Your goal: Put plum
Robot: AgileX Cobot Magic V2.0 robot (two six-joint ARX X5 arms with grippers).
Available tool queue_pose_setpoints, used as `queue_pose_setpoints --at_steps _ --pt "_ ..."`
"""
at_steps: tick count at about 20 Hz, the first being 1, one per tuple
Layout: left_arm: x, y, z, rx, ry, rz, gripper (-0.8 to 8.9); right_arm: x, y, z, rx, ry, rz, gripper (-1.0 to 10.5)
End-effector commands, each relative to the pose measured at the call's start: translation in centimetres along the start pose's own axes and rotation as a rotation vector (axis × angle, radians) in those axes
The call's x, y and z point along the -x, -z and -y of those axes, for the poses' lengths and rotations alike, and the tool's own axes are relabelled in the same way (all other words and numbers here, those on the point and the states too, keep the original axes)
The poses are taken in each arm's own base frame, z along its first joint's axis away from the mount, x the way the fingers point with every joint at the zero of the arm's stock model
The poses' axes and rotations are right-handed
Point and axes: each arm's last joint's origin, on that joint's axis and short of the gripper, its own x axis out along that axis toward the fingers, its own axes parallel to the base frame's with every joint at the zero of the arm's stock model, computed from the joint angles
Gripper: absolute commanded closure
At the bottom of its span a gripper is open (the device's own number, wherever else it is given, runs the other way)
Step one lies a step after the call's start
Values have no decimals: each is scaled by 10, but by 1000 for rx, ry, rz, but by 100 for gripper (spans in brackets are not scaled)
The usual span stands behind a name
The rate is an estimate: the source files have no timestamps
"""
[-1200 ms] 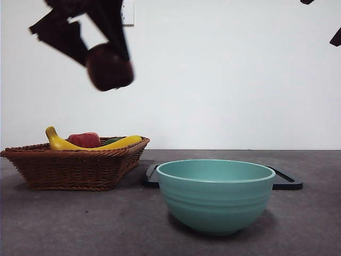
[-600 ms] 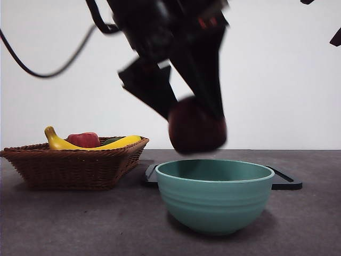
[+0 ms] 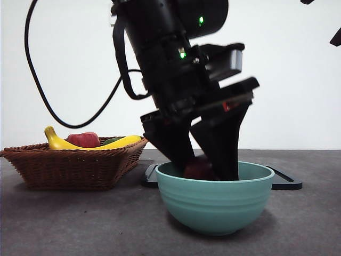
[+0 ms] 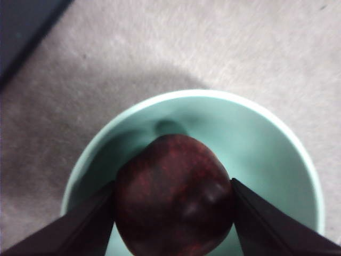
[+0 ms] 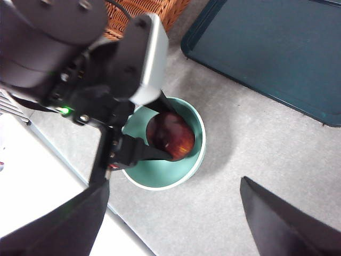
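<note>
L claw (image 4: 173, 213) grips plum (image 4: 173, 200) inside teal bowl (image 4: 277, 144); R claw (image 5: 176, 224) spread, idle.

no readable text, labels, brands, numbers or signs on anything

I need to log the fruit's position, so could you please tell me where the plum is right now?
The plum is inside the teal bowl at the table's centre, clamped in the left hand; the wicker basket sits beside the bowl.
</note>
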Motion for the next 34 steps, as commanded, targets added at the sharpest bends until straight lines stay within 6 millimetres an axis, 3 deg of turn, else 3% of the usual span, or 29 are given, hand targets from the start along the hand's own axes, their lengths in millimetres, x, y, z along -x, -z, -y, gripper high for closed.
queue_pose_setpoints --at_steps 1,7,10,13,18,25,31,34 --pt "-11 -4 4 -24 6 -12 542 2 -5 -2 17 -2 14 554" --pt "-12 -2 8 -31 11 -30 529 2 -5 -2 17 -2 14 554" --pt "-12 -2 8 -29 11 -36 433 2 -5 -2 17 -2 14 554" --pt "-11 -2 8 -24 11 -37 430 2 -5 -2 17 -2 14 554" --pt "10 -5 10 -28 10 15 430 2 -5 -2 17 -2 14 554" --pt "80 -7 12 -27 -5 193 431 2 -5 -2 17 -2 14 554" --pt "178 13 -13 109 -74 462 431 2 -4 -2 17 -2 13 554" --pt "228 41 -31 199 -154 567 434 2 -4 -2 17 -2 13 554"
